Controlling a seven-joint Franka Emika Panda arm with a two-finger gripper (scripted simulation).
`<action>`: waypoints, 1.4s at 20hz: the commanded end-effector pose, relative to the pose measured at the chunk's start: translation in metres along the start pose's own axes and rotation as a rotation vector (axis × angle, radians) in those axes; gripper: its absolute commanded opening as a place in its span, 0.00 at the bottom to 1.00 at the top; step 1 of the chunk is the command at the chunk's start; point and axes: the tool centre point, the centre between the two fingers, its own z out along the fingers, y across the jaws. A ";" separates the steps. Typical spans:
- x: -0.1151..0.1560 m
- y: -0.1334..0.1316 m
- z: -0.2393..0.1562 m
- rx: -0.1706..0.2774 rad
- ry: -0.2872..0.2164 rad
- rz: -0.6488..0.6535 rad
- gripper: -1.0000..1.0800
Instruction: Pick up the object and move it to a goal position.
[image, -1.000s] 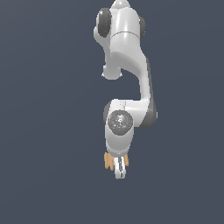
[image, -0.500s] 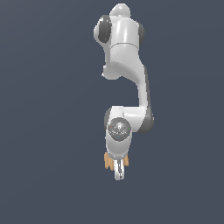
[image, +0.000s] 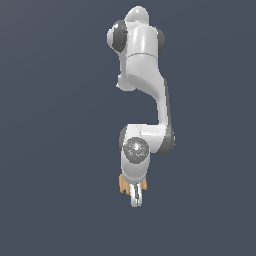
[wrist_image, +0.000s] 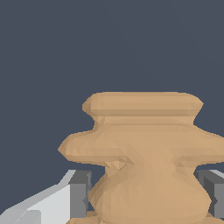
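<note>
Since much of the wrist view's lower half is filled by it, the object (wrist_image: 144, 162) is seen best there: an orange-tan lump with stacked ridges, sat right between the gripper (wrist_image: 146, 199) pads (wrist_image: 79, 194), which stand beside the wide bulge below its narrow waist on both sides. From the exterior view, the object (image: 121, 183) is only spotted as tan bits poking out either side of the gripper (image: 135, 196), under the white arm (image: 145, 75) reaching in from farther back.
</note>
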 end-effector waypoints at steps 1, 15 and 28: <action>0.000 0.000 0.000 0.000 0.000 0.000 0.00; 0.005 0.004 -0.005 0.000 0.000 0.000 0.00; 0.046 0.040 -0.045 0.000 -0.001 0.000 0.00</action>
